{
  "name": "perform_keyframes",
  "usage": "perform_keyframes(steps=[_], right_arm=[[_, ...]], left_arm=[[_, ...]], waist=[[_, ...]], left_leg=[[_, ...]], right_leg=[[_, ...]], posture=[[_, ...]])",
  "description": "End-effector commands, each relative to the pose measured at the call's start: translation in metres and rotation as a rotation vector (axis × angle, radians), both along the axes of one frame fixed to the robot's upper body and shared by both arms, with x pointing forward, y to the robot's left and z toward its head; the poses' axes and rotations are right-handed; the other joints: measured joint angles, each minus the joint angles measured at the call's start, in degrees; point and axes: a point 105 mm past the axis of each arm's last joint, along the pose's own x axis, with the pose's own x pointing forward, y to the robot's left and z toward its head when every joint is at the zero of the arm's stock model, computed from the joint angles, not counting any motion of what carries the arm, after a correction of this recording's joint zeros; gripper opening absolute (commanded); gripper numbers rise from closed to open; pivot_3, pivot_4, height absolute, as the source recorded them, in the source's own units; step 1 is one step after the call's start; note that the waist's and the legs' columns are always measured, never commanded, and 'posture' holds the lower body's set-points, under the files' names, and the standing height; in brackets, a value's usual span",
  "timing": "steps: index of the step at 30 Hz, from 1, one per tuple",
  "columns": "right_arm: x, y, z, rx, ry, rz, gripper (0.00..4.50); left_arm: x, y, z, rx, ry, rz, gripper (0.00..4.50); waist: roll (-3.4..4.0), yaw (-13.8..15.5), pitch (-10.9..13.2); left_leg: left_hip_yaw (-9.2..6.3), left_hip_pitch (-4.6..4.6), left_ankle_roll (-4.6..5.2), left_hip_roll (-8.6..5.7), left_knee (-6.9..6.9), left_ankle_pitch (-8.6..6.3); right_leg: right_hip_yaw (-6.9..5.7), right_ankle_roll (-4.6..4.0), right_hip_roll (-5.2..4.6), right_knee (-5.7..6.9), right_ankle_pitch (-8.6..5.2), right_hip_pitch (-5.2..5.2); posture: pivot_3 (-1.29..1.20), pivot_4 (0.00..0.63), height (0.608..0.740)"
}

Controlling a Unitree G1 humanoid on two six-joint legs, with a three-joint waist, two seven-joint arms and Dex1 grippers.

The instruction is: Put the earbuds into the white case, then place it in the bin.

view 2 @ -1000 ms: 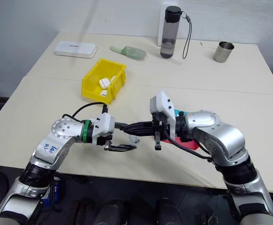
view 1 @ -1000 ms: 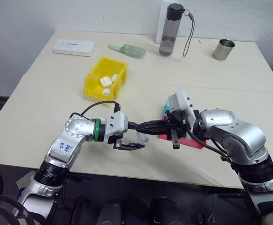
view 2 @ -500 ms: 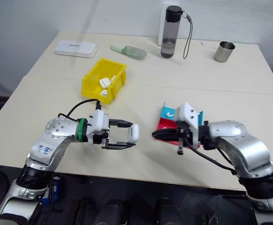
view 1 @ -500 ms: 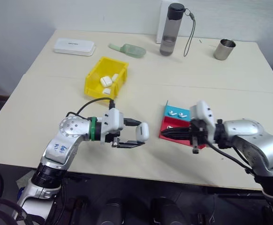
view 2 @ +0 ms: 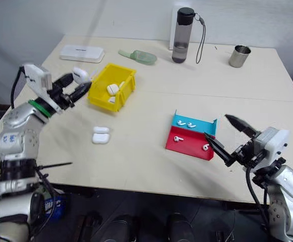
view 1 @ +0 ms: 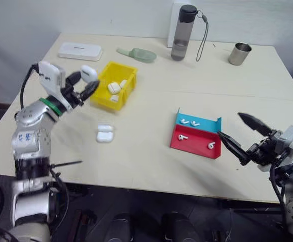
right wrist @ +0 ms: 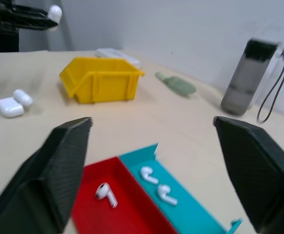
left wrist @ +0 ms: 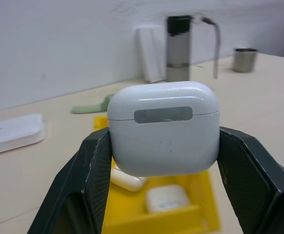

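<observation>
1. On the left forearm shell sits a blue handwritten mark, too small to read; the flat white box (view 1: 79,50) at the far left of the table (view 1: 151,166) has a faint line of print, also unreadable. No other writing can be made out.
2. Beyond the yellow bin (view 1: 117,85) lie a pale green scoop (view 1: 137,53), a dark water bottle (view 1: 180,33) with a cord loop, and a metal cup (view 1: 239,53) at the far right. Another white case (view 1: 105,134) lies open on the table near the bin's front, between the two arms.
3. Inside the bin are several small white cases. The red and blue tray (view 1: 196,140) sits at centre right with four earbuds (view 1: 190,122) in it, two on the blue part and two on the red.
4. The left gripper (view 1: 84,83) is clenched on the white case (left wrist: 162,127), lid closed, holding it in the air just beside the bin's left rim. Nothing stands between the case and the bin.
5. The right gripper (view 1: 242,134) is spread wide and empty, near the tray's right edge and not touching it.
6. A second ago both grippers met at the table's front centre around the case; since then the left arm has swung up and left to the bin, and the right arm has drawn back to the right and opened.
</observation>
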Motion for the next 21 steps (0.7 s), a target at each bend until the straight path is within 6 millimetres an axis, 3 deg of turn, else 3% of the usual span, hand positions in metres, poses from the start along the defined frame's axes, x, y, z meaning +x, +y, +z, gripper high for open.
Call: perform_keyframes(steps=[1, 9, 14, 16, 18, 21], right_arm=[[-0.003, 0.009, 0.01, -0.012, -0.085, 0.008, 4.48], [0.003, 0.017, 0.009, -0.026, -0.108, -0.003, 4.48], [0.001, 0.023, 0.0, -0.032, -0.07, 0.007, 4.5], [0.0, 0.024, -0.004, -0.041, -0.049, 0.017, 4.5], [-0.002, 0.022, -0.01, -0.074, -0.024, 0.035, 4.5], [-0.005, 0.013, -0.019, -0.133, 0.015, 0.057, 4.5]], left_arm=[[0.024, -0.008, -0.003, 0.012, 0.004, -0.003, 2.79], [0.049, -0.02, -0.028, 0.089, 0.109, 0.009, 2.79], [0.048, -0.031, -0.023, 0.116, 0.092, -0.058, 4.41], [0.043, -0.031, -0.014, 0.111, 0.05, -0.09, 4.46], [0.036, -0.018, -0.009, 0.124, 0.024, -0.084, 4.46], [-0.001, -0.004, -0.017, 0.291, -0.019, -0.174, 4.46]], waist=[[-0.02, 0.11, 0.01], [-0.3, -0.37, 0.14], [-0.33, -0.34, 0.15], [-0.33, -0.34, 0.15], [-0.33, -0.4, 0.15], [-0.32, -1.48, 0.14]], left_leg=[[0.01, -0.01, 0.0, -0.02, -0.01, 0.0], [0.23, -0.36, 0.11, -0.35, -0.02, 0.06], [0.23, -0.36, 0.14, -0.34, 0.01, 0.08], [0.22, -0.36, 0.14, -0.35, 0.01, 0.08], [0.22, -0.36, 0.14, -0.36, 0.01, 0.08], [0.24, -0.31, 0.14, -0.31, -0.03, 0.08]], right_leg=[[-0.02, 0.0, 0.0, 0.05, 0.0, -0.05], [-0.44, 0.01, -0.04, 0.8, 0.0, -0.84], [-0.46, 0.01, -0.05, 0.84, 0.0, -0.84], [-0.45, 0.01, -0.06, 0.85, 0.0, -0.84], [-0.46, 0.01, -0.07, 0.86, 0.0, -0.84], [-0.35, 0.01, -0.13, 0.86, 0.0, -0.84]], posture=[[0.0, 0.15, 0.74], [0.0, 0.15, 0.74], [0.0, 0.15, 0.74], [0.0, 0.15, 0.74], [0.0, 0.15, 0.74], [0.0, 0.15, 0.74]])
